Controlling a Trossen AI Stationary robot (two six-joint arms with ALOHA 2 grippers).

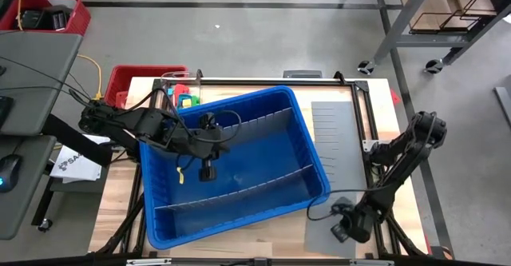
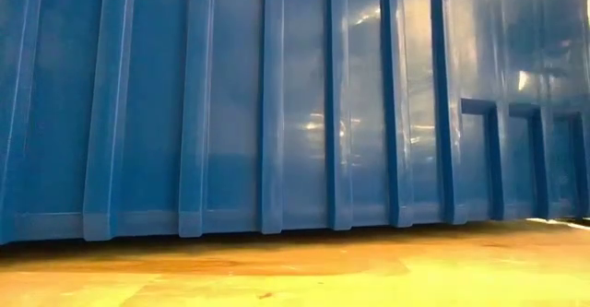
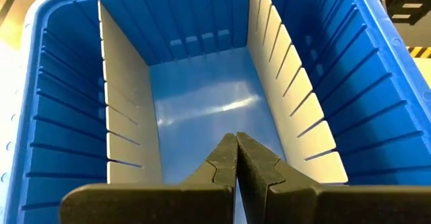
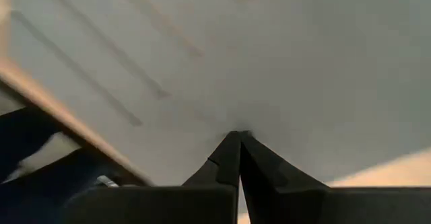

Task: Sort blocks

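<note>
Several small blocks [image 1: 187, 98] in green, red and teal lie on the table beyond the far left corner of the blue bin [image 1: 307, 142]. My left gripper [image 1: 217, 148] is shut and empty above the left part of the bin. In the left wrist view [image 3: 237, 142] it points along the bare middle compartment between two grey dividers [image 3: 124, 116]. My right gripper [image 1: 343, 230] is shut at the table's near right, low over a flat grey panel [image 4: 323, 69]. No block shows between either gripper's fingers. My right gripper's shut fingertips [image 4: 229, 146] point at the flat grey panel lying on the table. I cannot tell whether they touch it.
The bin's near wall [image 2: 295, 104] fills the low view. A second slotted grey panel [image 1: 335, 126] lies on the table right of the bin. A red basket [image 1: 136, 78] stands at the far left. A small yellow tag hangs from my left arm's cable.
</note>
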